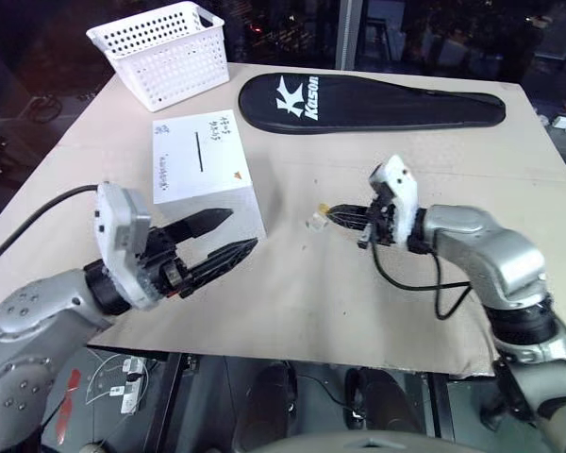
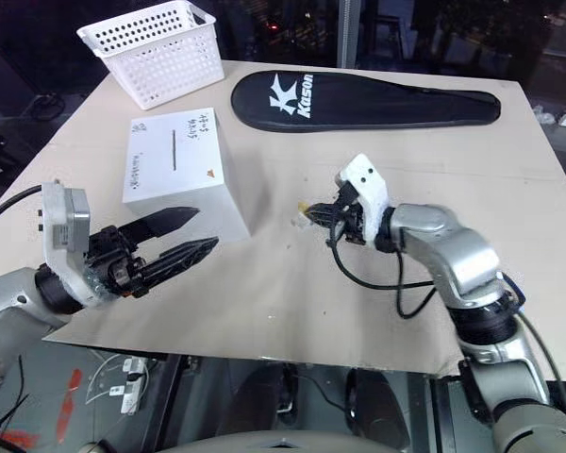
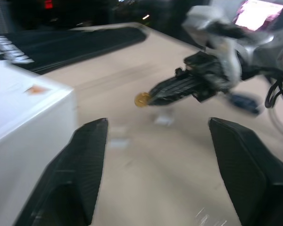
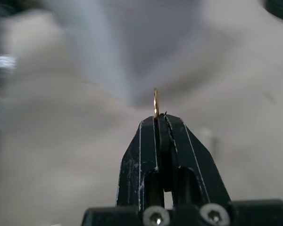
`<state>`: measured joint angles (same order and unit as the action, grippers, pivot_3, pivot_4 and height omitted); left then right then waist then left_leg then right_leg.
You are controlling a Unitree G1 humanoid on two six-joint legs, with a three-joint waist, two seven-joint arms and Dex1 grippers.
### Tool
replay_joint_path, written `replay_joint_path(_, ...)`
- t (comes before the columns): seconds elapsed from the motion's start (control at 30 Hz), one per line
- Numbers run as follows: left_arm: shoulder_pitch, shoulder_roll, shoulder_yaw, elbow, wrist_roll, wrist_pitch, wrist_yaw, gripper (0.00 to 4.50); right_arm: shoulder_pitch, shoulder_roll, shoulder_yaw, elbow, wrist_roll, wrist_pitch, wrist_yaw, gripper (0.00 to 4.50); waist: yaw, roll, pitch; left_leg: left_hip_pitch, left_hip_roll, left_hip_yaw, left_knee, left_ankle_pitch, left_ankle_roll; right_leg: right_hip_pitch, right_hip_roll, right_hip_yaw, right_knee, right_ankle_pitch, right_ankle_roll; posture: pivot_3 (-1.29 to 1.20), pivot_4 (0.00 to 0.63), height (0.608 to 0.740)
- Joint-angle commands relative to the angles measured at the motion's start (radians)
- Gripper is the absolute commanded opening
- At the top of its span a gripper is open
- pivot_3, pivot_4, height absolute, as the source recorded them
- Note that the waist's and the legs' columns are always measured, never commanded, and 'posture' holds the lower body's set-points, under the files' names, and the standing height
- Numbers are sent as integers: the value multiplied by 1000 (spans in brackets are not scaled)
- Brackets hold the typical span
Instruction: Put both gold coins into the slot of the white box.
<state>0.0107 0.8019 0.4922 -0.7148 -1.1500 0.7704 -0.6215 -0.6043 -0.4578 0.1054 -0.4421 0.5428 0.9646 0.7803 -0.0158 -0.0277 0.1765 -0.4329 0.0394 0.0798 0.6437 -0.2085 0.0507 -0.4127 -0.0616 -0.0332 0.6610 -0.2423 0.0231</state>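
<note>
Coin [image 3: 142,99] is pinched edge-on at the very tips of the shut right pincer [image 1: 342,215], above the desk [image 1: 358,293]. Thin, stiff and slippery, it is judged easily dropped. The left pincer [image 1: 228,236] is held open, empty, beside the white box [image 1: 203,170].

Table evenly lit, background dark; wrist views motion-blurred, backgrounds defocused.

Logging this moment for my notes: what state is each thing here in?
Right pincer: shut on gold coin, lifted off the table.
Left pincer: open, holding nothing.
White box: slot facing up.
White basket: upright.
Black racket case: lying flat.
</note>
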Motion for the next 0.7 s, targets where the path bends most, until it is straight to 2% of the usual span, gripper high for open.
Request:
replay_joint_path(0.03, -51, 14, -35, 13, -35, -1, 23, 1202, -14, -25, -47, -73, 92, 44, 16, 0, -2, 0, 0, 0, 0, 0, 0, 0, 0, 0, 0, 0, 0, 0, 0, 0, 150, 740)
replay_joint_path(0.1, -77, 18, -57, 28, -36, 1, 19, 325, -16, -36, -46, -87, 108, 48, 11, 0, 0, 0, 0, 0, 0, 0, 0, 0, 0, 0, 1, 0, 0, 0, 0, 0, 150, 740)
replay_joint_path(0.2, -149, 15, -128, 56, -82, 21, -11, 325, -24, -28, -59, -122, 169, 52, 10, 0, 4, 0, 0, 0, 0, 0, 0, 0, 0, 0, 2, 0, 0, 0, 0, 0, 150, 740)
replay_joint_path(0.37, -210, 3, -201, 85, -63, 24, -24, 325, -18, -45, -54, -146, 222, 40, 20, 0, 5, 0, 0, 0, -1, 1, 0, 0, 0, 0, 4, 2, 0, 0, 0, 0, 150, 740)
replay_joint_path(0.7, -248, 3, -234, 86, -81, 32, -19, 325, -6, -79, -59, -165, 289, 14, 32, 0, 4, 0, 0, 0, 0, 1, 0, 0, 0, 0, 5, 2, 0, 0, 0, 0, 150, 740)
